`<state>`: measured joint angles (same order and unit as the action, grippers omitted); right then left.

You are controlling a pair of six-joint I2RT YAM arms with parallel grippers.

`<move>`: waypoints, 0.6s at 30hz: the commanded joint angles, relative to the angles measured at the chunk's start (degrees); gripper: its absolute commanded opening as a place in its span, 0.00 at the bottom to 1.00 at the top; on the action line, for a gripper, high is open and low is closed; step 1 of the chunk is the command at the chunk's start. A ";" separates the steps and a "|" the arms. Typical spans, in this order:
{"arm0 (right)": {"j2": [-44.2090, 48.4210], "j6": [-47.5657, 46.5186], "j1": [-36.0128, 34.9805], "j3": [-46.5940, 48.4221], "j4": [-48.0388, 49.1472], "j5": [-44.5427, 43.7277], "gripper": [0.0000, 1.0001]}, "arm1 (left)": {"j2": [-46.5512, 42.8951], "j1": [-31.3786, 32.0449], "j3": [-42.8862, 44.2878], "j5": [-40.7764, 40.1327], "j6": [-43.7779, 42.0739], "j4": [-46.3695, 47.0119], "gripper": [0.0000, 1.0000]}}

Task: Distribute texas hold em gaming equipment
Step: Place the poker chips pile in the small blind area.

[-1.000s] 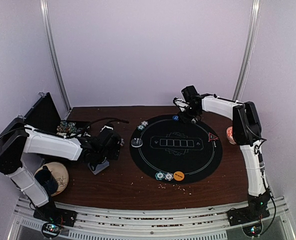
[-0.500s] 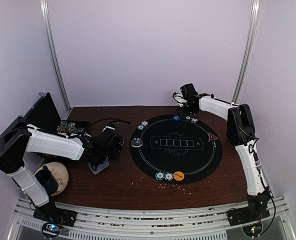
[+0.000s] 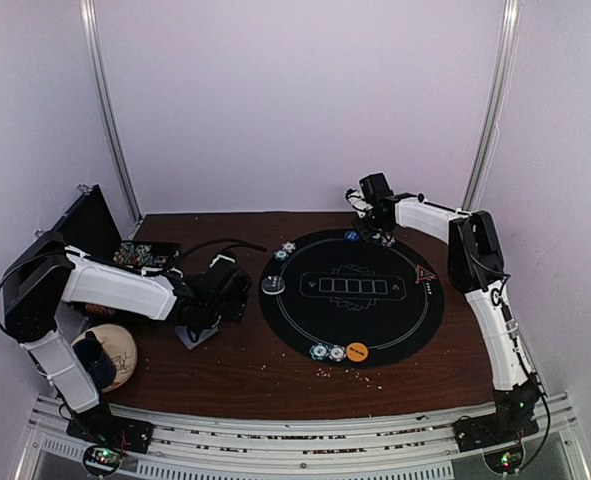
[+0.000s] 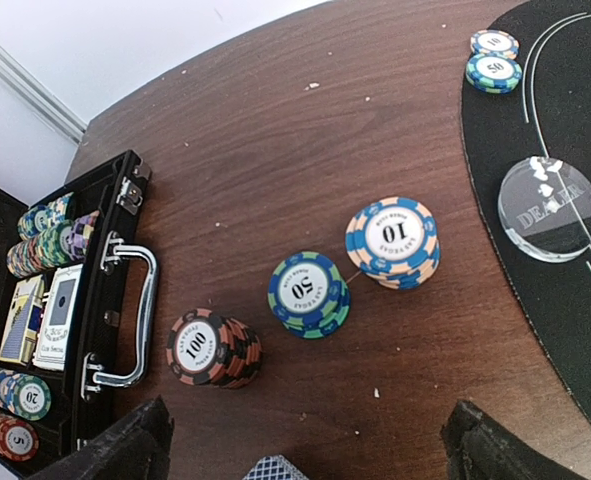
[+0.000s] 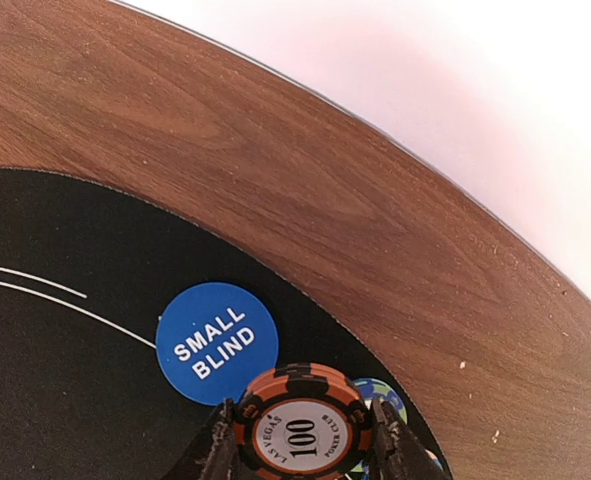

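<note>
Right gripper (image 5: 303,448) is closed on a brown-and-black 100 chip (image 5: 300,425), one finger on each side of its rim, at the far edge of the layout. Opposite it, the left gripper (image 4: 310,450) hangs low over the bench (image 3: 245,370) with its jaws spread wide and nothing between them.

The brown bench carries everything. On its right half lies the round black mat (image 3: 375,320), whose white lines mark a playing ring and a row of card boxes, so the equipment appears to be shared out around its rim. At the far left stands the open black case (image 4: 115,270), the supply, with rows of chips and two card decks (image 4: 45,318) in its slots.

Between case and mat, three chip stacks stand apart in a slanted row: the 100 stack (image 4: 213,348), the 50 stack (image 4: 308,293) and the 10 stack (image 4: 393,240). They are probably sorted by value for easy drawing.

The clear dealer button (image 4: 550,207) lies on the mat's left edge, with two chips (image 4: 493,58) beyond it. Just inside the far rim sits the blue small blind disc (image 5: 217,342). The held chip is just beside it, above a blue-green chip (image 5: 380,392); whether the two touch cannot be told. That suggests a stake is being built for this seat. An orange disc (image 3: 356,351) marks the near seat, and a red triangle marker (image 3: 425,274) the right.
</note>
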<state>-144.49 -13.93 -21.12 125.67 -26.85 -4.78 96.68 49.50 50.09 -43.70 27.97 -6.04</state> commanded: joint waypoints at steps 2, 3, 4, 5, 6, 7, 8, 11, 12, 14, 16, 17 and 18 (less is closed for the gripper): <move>-1.74 -0.76 0.21 2.13 2.04 -0.48 0.15 | 0.97 0.26 1.66 -0.15 -0.45 0.53 0.98; -1.84 -0.75 0.25 2.13 2.06 -0.34 0.15 | 1.04 0.25 1.70 -0.15 -0.44 0.51 0.98; -1.99 -0.79 0.21 2.13 2.38 -0.32 0.15 | 1.11 0.25 1.66 -0.20 -0.41 0.51 0.98; -2.14 -0.83 0.21 2.24 2.48 -0.51 0.15 | 1.12 0.25 1.75 -0.23 -0.42 0.51 0.98; -2.36 -0.91 0.21 2.41 2.52 -0.72 0.16 | 1.21 0.26 1.69 -0.17 -0.37 0.51 0.98; -2.56 -1.00 0.21 2.63 2.55 -1.02 0.16 | 1.22 0.25 1.68 -0.15 -0.41 0.51 0.98; -2.63 -1.01 0.21 2.59 2.51 -1.10 0.16 | 1.36 0.25 1.68 -0.15 -0.36 0.51 0.98; -2.83 -1.07 0.21 2.45 2.26 -1.03 0.16 | 1.43 0.25 1.85 -0.07 -0.52 0.55 0.98; -2.84 -1.16 0.21 2.40 2.33 -1.03 0.16 | 1.41 0.25 1.83 -0.07 -0.47 0.51 0.98; -2.90 -1.20 0.21 2.39 2.29 -1.11 0.17 | 1.49 0.25 1.83 -0.07 -0.51 0.55 0.98; -3.03 -1.28 0.21 2.39 2.25 -1.24 0.17 | 1.61 0.25 1.93 -0.07 -0.54 0.51 0.98; -3.08 -1.35 0.21 2.32 2.24 -1.28 0.17 | 1.66 0.25 1.94 -0.07 -0.48 0.51 0.98; -3.19 -1.42 0.22 2.26 2.24 -1.33 0.17 | 1.73 0.23 1.95 -0.01 -0.57 0.46 0.98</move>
<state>-147.04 -14.98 -21.12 126.45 -25.65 -4.86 97.69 49.56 50.37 -43.68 27.94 -6.09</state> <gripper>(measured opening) 0.371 0.978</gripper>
